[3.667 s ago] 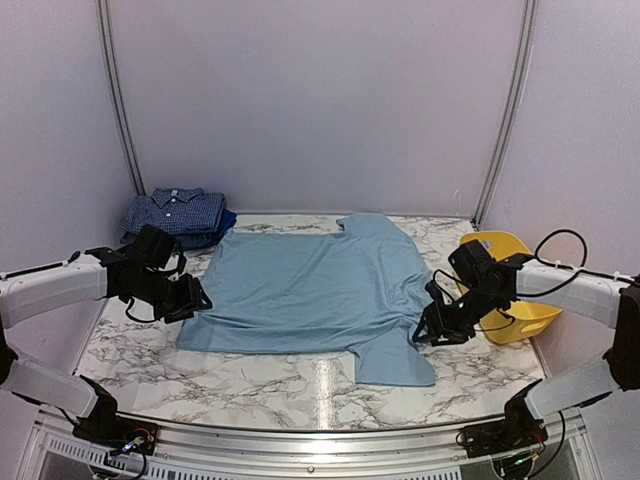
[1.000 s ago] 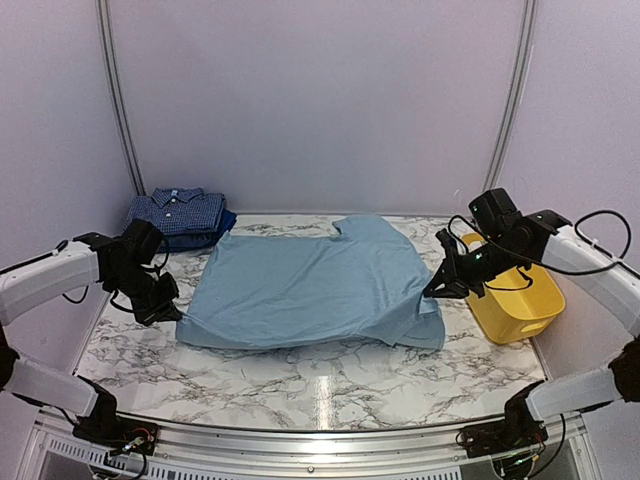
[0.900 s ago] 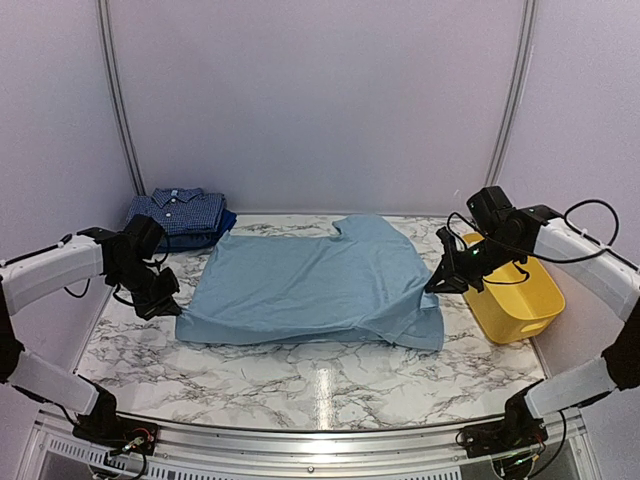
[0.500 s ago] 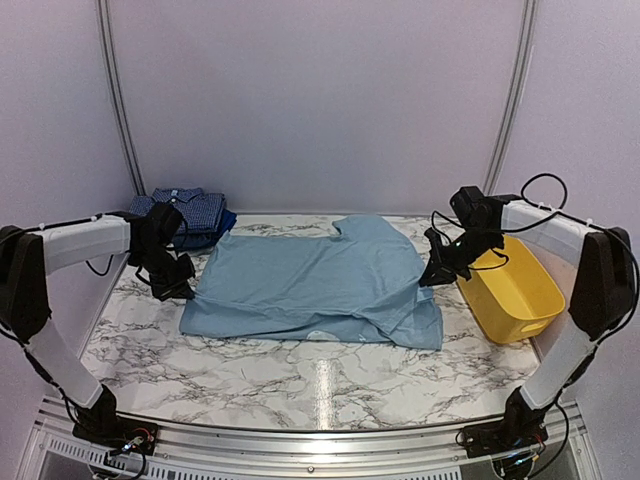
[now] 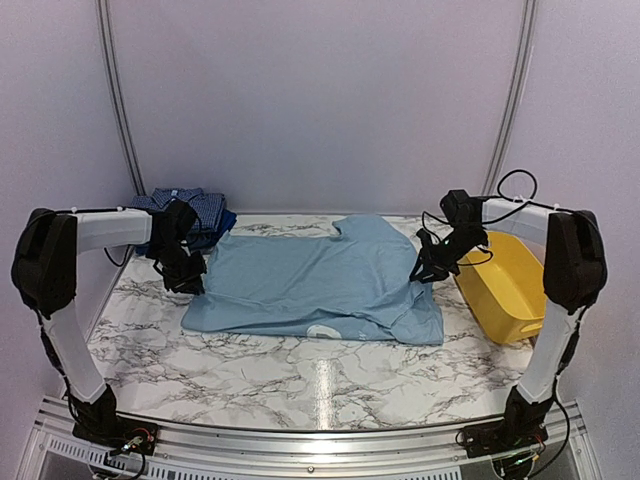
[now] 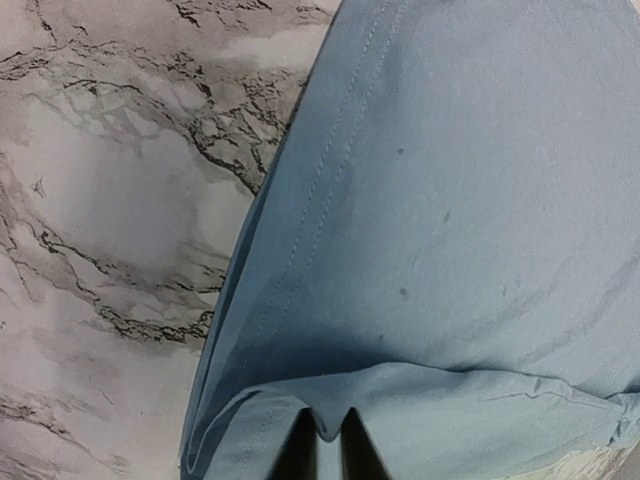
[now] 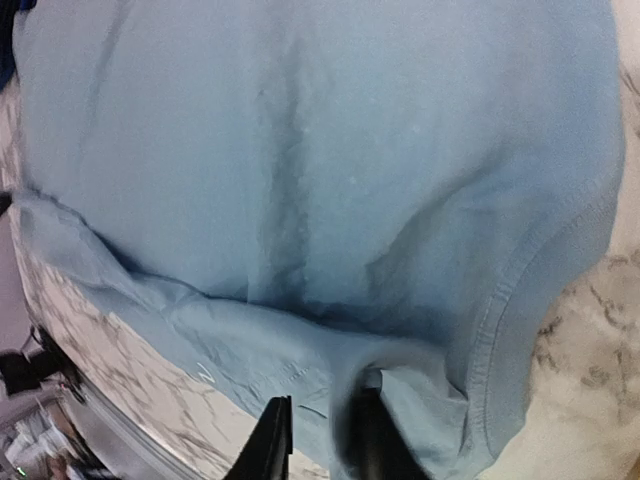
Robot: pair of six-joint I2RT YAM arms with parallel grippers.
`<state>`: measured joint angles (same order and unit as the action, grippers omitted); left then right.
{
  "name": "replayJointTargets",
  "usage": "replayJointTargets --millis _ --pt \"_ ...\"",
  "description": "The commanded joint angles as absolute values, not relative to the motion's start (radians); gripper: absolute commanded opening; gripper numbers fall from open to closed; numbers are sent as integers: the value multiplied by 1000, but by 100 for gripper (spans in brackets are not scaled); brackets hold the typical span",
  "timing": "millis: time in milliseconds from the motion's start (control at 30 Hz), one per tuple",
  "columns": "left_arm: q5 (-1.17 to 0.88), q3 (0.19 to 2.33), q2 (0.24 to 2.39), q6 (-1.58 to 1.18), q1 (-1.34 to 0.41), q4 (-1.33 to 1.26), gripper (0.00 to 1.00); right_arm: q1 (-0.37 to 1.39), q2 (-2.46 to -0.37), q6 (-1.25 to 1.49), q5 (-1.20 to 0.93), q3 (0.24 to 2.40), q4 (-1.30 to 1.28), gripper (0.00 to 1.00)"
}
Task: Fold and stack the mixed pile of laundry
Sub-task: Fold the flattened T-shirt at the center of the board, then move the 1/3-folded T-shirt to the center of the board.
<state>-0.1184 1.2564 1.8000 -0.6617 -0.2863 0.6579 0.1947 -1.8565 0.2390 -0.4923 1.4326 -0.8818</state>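
Top external view, read from the left. The folded checked shirt (image 5: 185, 208) rests on the dark-blue piece (image 5: 224, 220) at the far-left corner of the worktop (image 5: 300, 375); this is the stack in progress.

Just beside it, my left tool (image 5: 190, 275) sits low at the left edge of the light-blue T-shirt (image 5: 310, 280). In the left wrist view the jaws are closed on a doubled fold of that cloth, with the stitched hem running away from them across the marble.

The T-shirt lies in the middle of the worktop. A few seconds ago it was spread flat, with one sleeve reaching toward the near edge. Both tools have since carried the near edge up and toward the far side. The garment is now narrower front to back, its near edge is a rounded fold, and a pale label shows close to that fold.

My right tool (image 5: 425, 272) is at the right edge of the T-shirt, between the cloth and the yellow tub (image 5: 510, 290). In the right wrist view a bunched fold sits between the jaws, so I read it as gripping the T-shirt.

Judgement: the first lengthwise fold is laid. The next step is to release both corners, then take the near edge again. The right edge looks rumpled and may need smoothing before stacking.
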Motion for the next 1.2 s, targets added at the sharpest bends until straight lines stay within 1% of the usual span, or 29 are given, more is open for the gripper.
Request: replayJointTargets --millis 0,33,67,100,167,200,267,400,500,600,833,933,1067,1167 --pt "-69 1283 1804 -623 -267 662 28 182 -1858 208 -505 1501 -884 33" --pt "-62 1274 1785 -620 -258 659 37 174 -1835 208 -488 1497 -894 43" --pt "-66 1260 1763 -613 -246 659 44 160 -1800 212 -469 1479 -900 51" --pt "-75 1248 1742 -604 -236 661 49 146 -1762 212 -461 1453 -905 55" --pt "-87 1206 1693 -591 -224 660 57 127 -1679 217 -459 1362 -909 57" --pt "-94 1183 1672 -589 -223 660 58 127 -1641 219 -463 1312 -906 56" --pt "-118 1115 1634 -592 -221 660 58 126 -1578 230 -474 1195 -896 55" --pt "-164 1009 1573 -595 -219 651 59 129 -1513 250 -474 1068 -865 52" --pt "-178 956 1528 -577 -219 641 62 140 -1512 240 -436 1007 -839 52" --pt "-206 919 1531 -557 -214 641 62 150 -1528 222 -414 956 -810 53" --pt "-270 811 1504 -596 -204 541 62 159 -1543 189 -451 884 -750 52" --pt "-287 793 1503 -607 -204 509 61 167 -1572 170 -467 879 -734 49" --pt "-282 778 1523 -621 -202 446 60 176 -1609 156 -477 882 -714 40" --pt "-291 778 1543 -638 -202 384 54 178 -1626 141 -467 888 -718 33"
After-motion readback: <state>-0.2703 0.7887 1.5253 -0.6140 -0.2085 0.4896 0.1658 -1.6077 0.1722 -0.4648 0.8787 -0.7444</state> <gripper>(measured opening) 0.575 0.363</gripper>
